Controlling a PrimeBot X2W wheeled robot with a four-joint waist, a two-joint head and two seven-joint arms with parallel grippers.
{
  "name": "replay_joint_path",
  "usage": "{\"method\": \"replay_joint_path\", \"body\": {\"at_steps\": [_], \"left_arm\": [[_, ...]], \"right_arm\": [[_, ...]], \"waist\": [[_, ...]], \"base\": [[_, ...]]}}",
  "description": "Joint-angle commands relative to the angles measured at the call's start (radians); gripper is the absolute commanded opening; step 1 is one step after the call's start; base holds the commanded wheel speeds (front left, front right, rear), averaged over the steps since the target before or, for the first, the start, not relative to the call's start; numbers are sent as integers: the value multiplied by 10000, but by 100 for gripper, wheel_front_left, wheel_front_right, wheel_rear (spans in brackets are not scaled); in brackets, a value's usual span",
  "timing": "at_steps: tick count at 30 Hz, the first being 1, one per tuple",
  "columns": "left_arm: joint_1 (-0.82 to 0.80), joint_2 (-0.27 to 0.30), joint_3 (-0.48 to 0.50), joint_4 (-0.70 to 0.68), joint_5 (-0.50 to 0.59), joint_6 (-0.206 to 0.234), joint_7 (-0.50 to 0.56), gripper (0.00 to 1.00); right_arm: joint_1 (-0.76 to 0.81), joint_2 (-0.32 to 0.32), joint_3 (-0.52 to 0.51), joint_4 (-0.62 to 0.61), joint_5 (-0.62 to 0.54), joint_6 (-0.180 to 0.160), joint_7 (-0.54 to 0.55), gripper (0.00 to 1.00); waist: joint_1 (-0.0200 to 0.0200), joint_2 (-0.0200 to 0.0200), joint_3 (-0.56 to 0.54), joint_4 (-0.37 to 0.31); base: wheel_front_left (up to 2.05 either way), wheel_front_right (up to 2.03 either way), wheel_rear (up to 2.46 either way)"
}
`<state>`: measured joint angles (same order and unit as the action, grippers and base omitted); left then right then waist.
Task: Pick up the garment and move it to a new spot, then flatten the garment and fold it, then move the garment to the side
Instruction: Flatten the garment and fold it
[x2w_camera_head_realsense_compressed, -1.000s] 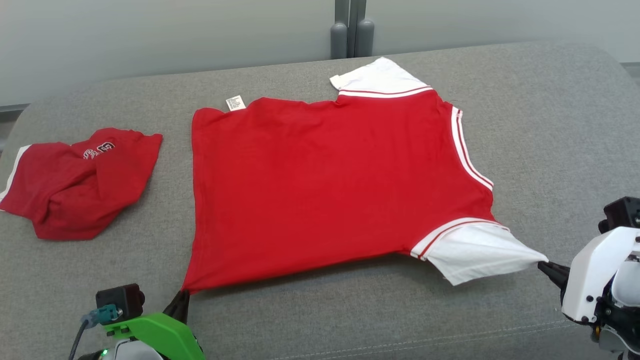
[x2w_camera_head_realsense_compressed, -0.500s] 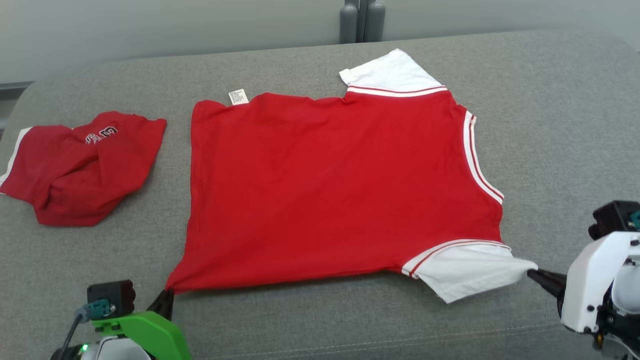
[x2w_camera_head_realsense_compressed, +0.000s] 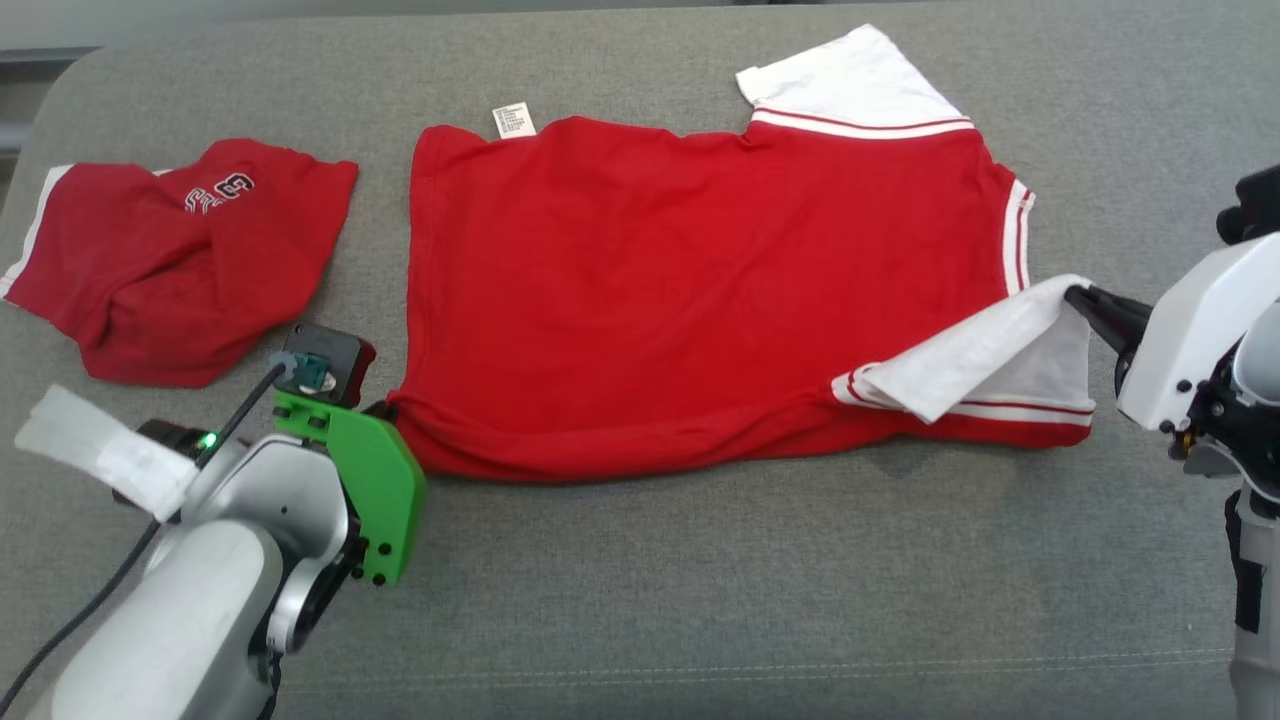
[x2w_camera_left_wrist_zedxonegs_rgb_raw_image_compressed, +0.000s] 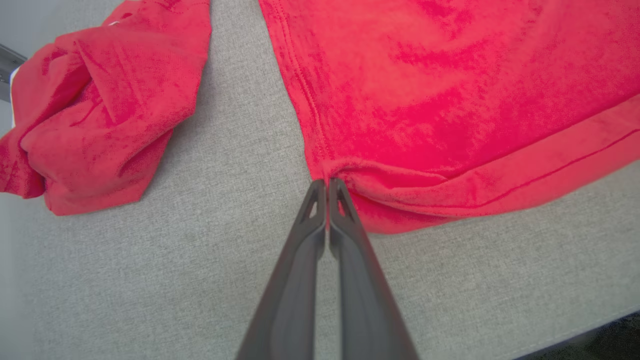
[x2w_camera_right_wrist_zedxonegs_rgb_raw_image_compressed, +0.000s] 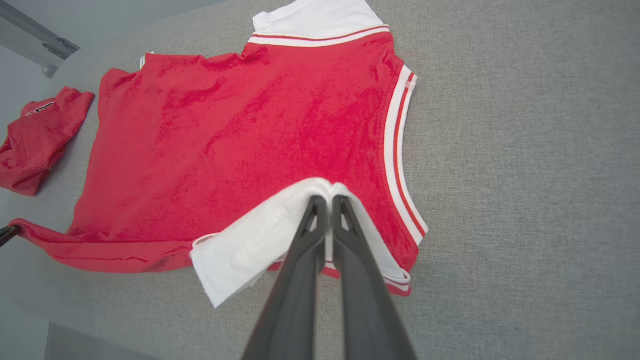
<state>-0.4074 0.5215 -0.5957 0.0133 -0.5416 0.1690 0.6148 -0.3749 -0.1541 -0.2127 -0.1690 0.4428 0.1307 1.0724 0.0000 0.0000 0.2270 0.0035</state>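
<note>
Grey upholstery (x2w_camera_head_realsense_compressed: 700, 600) is spread with a red T-shirt (x2w_camera_head_realsense_compressed: 700, 280); its hem corner (x2w_camera_left_wrist_zedxonegs_rgb_raw_image_compressed: 326, 171) is clamped in the left gripper (x2w_camera_left_wrist_zedxonegs_rgb_raw_image_compressed: 327, 182), its white sleeve (x2w_camera_head_realsense_compressed: 960, 365) in the right gripper (x2w_camera_right_wrist_zedxonegs_rgb_raw_image_compressed: 325, 198).

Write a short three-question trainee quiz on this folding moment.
1. True or false: the left gripper is shut on a bottom corner of the red T-shirt.
2. Which part does the right gripper hold? A) collar B) white sleeve C) care label
3. Fill in: in the head view, the crumpled red garment lies to the T-shirt's ____.

Key: 1 true; 2 B; 3 left.
</note>
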Motion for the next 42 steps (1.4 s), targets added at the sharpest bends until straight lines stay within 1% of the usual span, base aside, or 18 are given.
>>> {"method": "replay_joint_path", "body": {"at_steps": [1, 3, 7, 8, 10, 14, 17, 20, 24, 26, 32, 33, 34, 35, 36, 37, 40, 42], "left_arm": [[-529, -42, -97, 57, 129, -114, 302, 0], [-1011, -185, -200, 200, 233, -197, 585, 0], [-1669, -488, -270, 732, 264, -155, 778, 0], [-1810, -564, -271, 890, 262, -174, 762, 0], [-2061, -698, -288, 1227, 248, -267, 714, 0], [-2577, -908, -414, 1977, 387, -498, 501, 0], [-2908, -1111, -426, 2489, 433, -581, 275, 0], [-3162, -1250, -464, 2962, 465, -651, 75, 0], [-3411, -1475, -508, 3444, 507, -721, -200, 0], [-3477, -1537, -499, 3641, 509, -694, -322, 0], [-3589, -1624, -509, 4036, 449, -751, -533, 0], [-3629, -1638, -506, 4074, 475, -757, -636, 0], [-3637, -1655, -525, 4139, 493, -773, -710, 0], [-3638, -1681, -518, 4196, 501, -769, -809, 0], [-3680, -1702, -493, 4221, 559, -730, -1028, 45], [-3705, -1734, -452, 4276, 582, -661, -1222, 100], [-3517, -1833, -436, 4596, 578, -617, -1709, 100], [-3346, -1847, -394, 4719, 500, -616, -1952, 100]], "right_arm": [[-381, -52, 10, 257, -118, 0, -288, 0], [-758, -117, 63, 597, -262, 0, -692, 0], [-1383, -297, 360, 1319, -413, 0, -1673, 0], [-1504, -290, 402, 1559, -343, 0, -1884, 0], [-1716, -655, 775, 1826, -457, 2, -2341, 0], [-2157, -1084, 1456, 2482, -433, 0, -3270, 0], [-2385, -1424, 1888, 2928, -335, -3, -3970, 0], [-2663, -1587, 2175, 3377, -311, 0, -4512, 0], [-2969, -1706, 2166, 4021, -565, -1, -5194, 0], [-3091, -1633, 2188, 4273, -591, 0, -5528, 0], [-3279, -1553, 2349, 4902, -571, -1, -5879, 0], [-3320, -1543, 2358, 4987, -608, 0, -6046, 15], [-3353, -1510, 2368, 5083, -558, -1, -6130, 42], [-3329, -1464, 2343, 5250, -460, -1, -6165, 100], [-3343, -1432, 2325, 5331, -445, -1, -6277, 100], [-3369, -1401, 2275, 5413, -406, 0, -6365, 100], [-3369, -1259, 2231, 5657, -371, 0, -6895, 100], [-3343, -1165, 1970, 5779, -469, -3, -7229, 100]], "waist": [[0, 0, 429, 390], [0, 0, 560, 488], [0, 0, 753, 604], [0, 0, 811, 617], [0, 0, 930, 652], [0, 0, 1157, 688], [0, 0, 1279, 708], [0, 0, 1346, 707], [0, 0, 1345, 687], [0, 0, 1309, 683], [0, 0, 1220, 645], [0, 0, 1208, 640], [0, 0, 1191, 641], [0, 0, 1172, 641], [0, 0, 1157, 640], [0, 0, 1141, 640], [0, 0, 977, 637], [0, 0, 826, 627]], "base": [[0, 0, 0], [0, 0, 0], [0, 0, 0], [0, 0, 0], [0, 0, 0], [0, 0, 0], [0, 0, 0], [0, 0, 0], [0, 0, 0], [0, 0, 0], [0, 0, 0], [0, 0, 0], [0, 0, 0], [0, 0, 0], [0, 0, 0], [0, 0, 0], [0, 0, 0], [0, 0, 0]]}}
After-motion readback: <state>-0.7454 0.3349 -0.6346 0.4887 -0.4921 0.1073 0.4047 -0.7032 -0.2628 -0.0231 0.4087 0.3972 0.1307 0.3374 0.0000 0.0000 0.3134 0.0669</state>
